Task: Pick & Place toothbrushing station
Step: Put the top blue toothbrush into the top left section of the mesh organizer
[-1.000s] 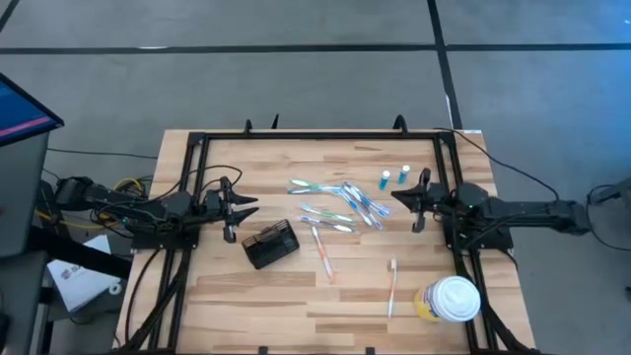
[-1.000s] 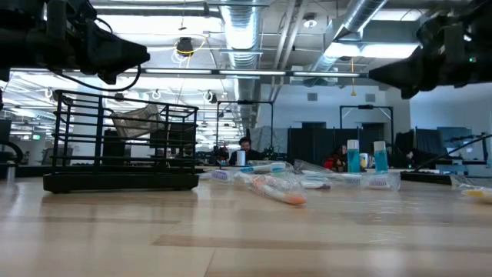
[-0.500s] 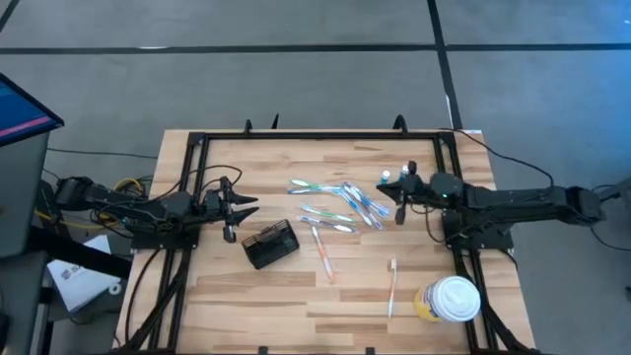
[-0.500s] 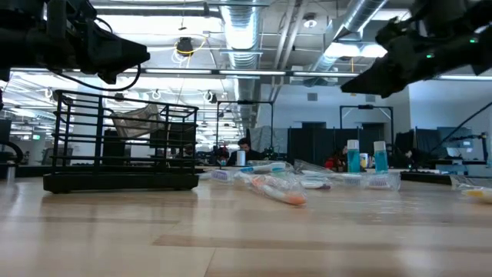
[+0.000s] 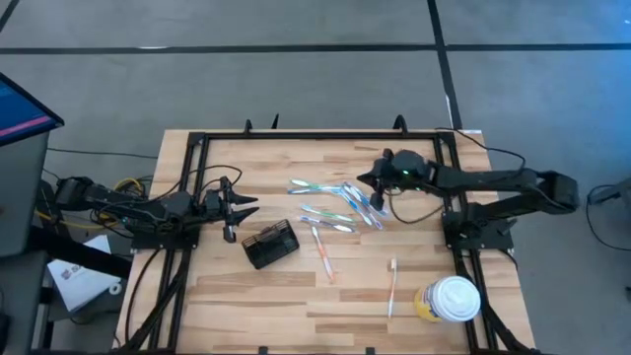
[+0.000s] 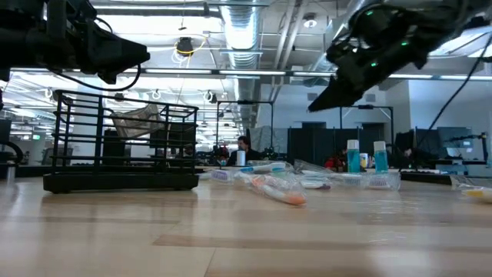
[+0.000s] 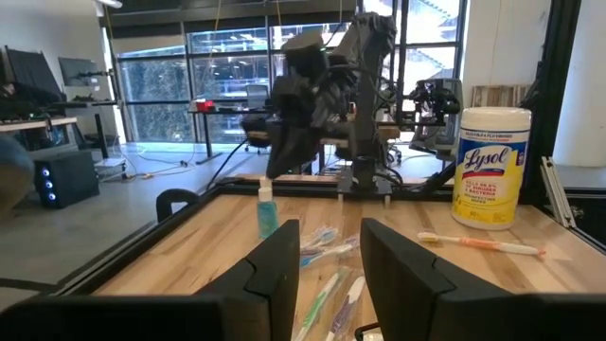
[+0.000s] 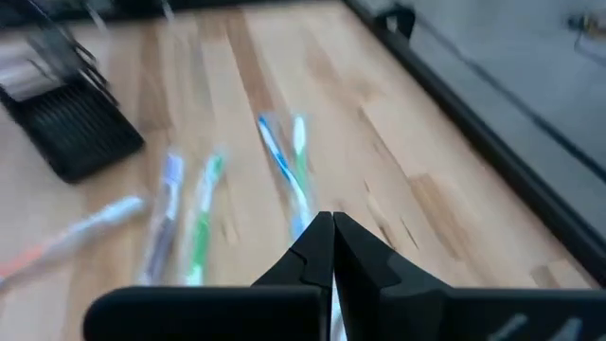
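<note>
The toothbrushing station (image 5: 270, 244), a small black mesh holder, stands on its base left of the table's middle; it also shows in the low view (image 6: 119, 146) and the right wrist view (image 8: 71, 123). Several toothbrushes (image 5: 335, 202) lie loose in the middle of the table. My right gripper (image 5: 363, 178) is shut and hovers, tipped downward, above the right end of that pile (image 8: 284, 166), touching nothing. My left gripper (image 5: 241, 211) waits open at the table's left, above and just left of the holder, its fingers (image 7: 284, 265) apart and holding nothing.
An orange toothbrush (image 5: 322, 251) and a pale one (image 5: 392, 286) lie nearer the front edge. A white-lidded yellow wipes tub (image 5: 449, 300) stands at the front right corner. A small blue bottle (image 7: 267, 210) stands near the right arm. A black frame (image 5: 202, 138) borders the table.
My right gripper has swung out from the table's right edge toward the middle and slightly toward the far edge, sinking a little and tipping its fingers downward, so it now hangs over the toothbrush pile. It has stayed shut.
</note>
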Robot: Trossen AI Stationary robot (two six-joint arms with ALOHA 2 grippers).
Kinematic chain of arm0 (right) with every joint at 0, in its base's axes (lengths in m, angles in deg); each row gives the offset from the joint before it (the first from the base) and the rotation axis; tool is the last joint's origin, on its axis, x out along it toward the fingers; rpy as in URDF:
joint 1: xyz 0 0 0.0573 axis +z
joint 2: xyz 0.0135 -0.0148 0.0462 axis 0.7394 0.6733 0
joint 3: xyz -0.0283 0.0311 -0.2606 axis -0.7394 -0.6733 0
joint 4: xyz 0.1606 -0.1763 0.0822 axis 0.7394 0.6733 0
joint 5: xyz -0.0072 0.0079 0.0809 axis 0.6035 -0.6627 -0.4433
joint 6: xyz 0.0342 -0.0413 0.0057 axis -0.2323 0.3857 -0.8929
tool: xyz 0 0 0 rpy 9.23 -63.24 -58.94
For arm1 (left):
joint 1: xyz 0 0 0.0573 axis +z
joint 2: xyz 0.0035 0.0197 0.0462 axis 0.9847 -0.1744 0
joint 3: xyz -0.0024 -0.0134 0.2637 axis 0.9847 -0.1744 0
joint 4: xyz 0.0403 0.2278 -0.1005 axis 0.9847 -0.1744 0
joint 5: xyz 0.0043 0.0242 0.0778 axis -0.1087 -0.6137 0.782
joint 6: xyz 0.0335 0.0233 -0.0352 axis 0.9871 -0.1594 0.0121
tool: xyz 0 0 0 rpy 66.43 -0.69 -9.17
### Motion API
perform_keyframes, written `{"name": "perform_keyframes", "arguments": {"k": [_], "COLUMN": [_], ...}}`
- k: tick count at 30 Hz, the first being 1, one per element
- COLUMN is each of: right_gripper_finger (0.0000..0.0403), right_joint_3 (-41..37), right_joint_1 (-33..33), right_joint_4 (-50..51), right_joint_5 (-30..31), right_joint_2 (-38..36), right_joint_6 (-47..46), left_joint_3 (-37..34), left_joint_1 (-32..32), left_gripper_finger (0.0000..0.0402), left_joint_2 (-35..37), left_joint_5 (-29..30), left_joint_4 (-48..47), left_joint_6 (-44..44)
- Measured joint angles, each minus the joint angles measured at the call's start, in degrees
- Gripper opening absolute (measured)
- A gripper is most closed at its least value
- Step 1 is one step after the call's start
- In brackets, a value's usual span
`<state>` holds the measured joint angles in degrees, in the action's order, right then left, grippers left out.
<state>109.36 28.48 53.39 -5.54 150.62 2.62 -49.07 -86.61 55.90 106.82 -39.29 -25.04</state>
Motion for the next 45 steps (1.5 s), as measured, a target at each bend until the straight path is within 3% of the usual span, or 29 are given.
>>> {"name": "perform_keyframes", "arguments": {"k": [7,18,29,36,45], "right_gripper_finger": [0.0009,0.0113,0.0179,0.0196,0.0186], "right_joint_3": [7.2,17.2,23.9,24.7,24.7], "right_joint_1": [-1.6,-1.1,-1.1,-1.2,-1.1], "right_joint_4": [2.4,13.9,18.8,21.6,21.1], "right_joint_5": [-6.3,-7.1,-6.9,-4.4,-2.5], "right_joint_2": [10.7,21.4,28.9,29.6,31.0], "right_joint_6": [3.3,6.2,7.7,10.6,12.1], "left_joint_3": [0.0,0.0,0.0,0.0,0.0], "left_joint_1": [0.0,0.0,0.0,0.0,0.0], "left_gripper_finger": [0.0108,0.0108,0.0108,0.0108,0.0108], "left_joint_2": [0.0,0.0,0.0,0.0,0.0], "left_joint_5": [0.0,0.0,0.0,0.0,0.1], "left_joint_4": [0.0,0.0,0.0,0.0,0.0], "left_joint_6": [-0.1,-0.1,-0.1,-0.1,-0.1]}}
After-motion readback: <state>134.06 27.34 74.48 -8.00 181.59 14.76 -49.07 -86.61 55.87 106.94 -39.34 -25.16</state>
